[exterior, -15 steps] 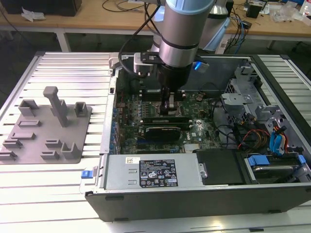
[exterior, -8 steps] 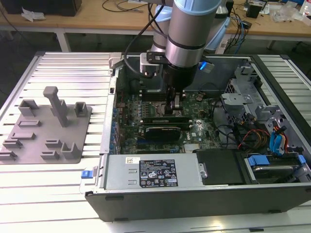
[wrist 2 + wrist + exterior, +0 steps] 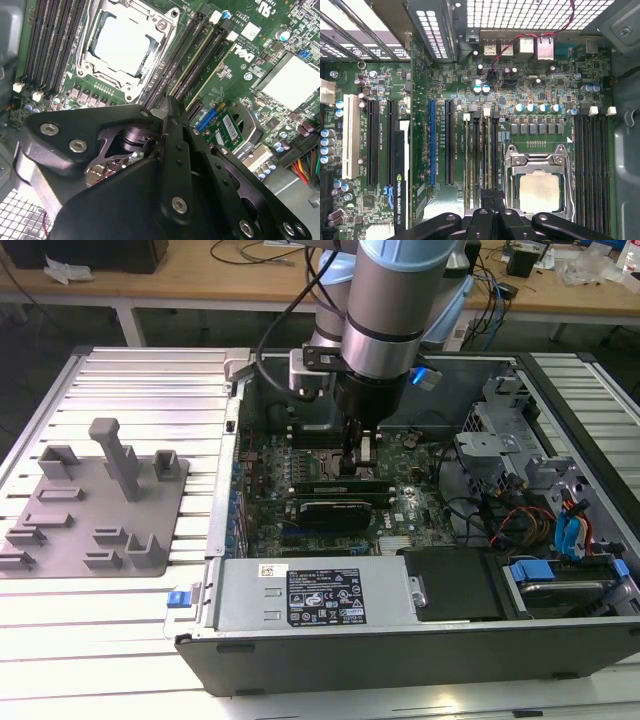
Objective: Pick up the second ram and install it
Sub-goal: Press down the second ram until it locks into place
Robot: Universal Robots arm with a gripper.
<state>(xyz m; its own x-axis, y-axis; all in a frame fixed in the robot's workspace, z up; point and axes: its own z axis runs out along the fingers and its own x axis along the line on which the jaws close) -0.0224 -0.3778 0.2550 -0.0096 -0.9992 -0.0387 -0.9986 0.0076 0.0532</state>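
- Pincer (image 3: 360,462) hung low inside the open computer case (image 3: 560,640), straight over the memory slots beside the processor socket (image 3: 127,45).
- In the second wrist view its tip (image 3: 169,107) met the near end of a pale, edge-on strip that I took for the second ram (image 3: 210,57), standing in one slot of that bank.
- So the stick lay directly beneath the pincer, not off to a side; its long axis ran away from the tip along the slot, parallel to the neighbouring slots.
- Whether the pincer was clamped on the stick, pressing on it or just clear, I could not tell.
- In the first wrist view the pincer (image 3: 492,202) sat in line with the slots, between the socket and the long expansion slots (image 3: 447,142).
- Room was tight: the socket's metal frame was just beside on one side, and the black expansion card (image 3: 335,510) was near on the other.
- Well apart on the desk (image 3: 130,375), at the exterior view's left, the grey holder tray (image 3: 60,525) carried no sticks.
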